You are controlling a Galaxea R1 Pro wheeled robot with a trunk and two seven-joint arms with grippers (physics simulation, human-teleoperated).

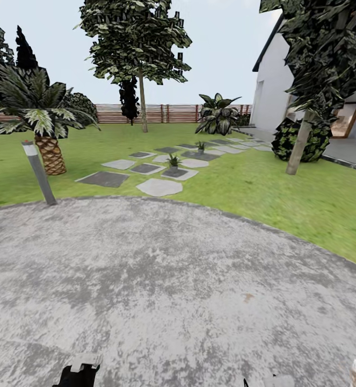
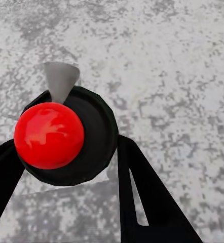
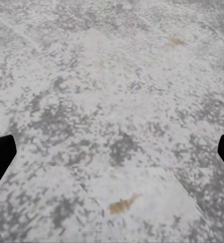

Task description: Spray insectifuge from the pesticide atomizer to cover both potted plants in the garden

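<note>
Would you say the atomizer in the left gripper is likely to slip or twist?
Possibly: the pesticide atomizer has a round, smooth-looking dark body, so it might twist between the thin fingers of the left gripper. It looks small, probably light.

The head camera looks forward and down over the grey patio (image 1: 167, 290) to the lawn (image 1: 285, 188); both wrist cameras face this same patio closely

left gripper (image 2: 66, 167): fingers clamped on a round object | right gripper (image 3: 112, 152): fingers spread wide, nothing between
</note>
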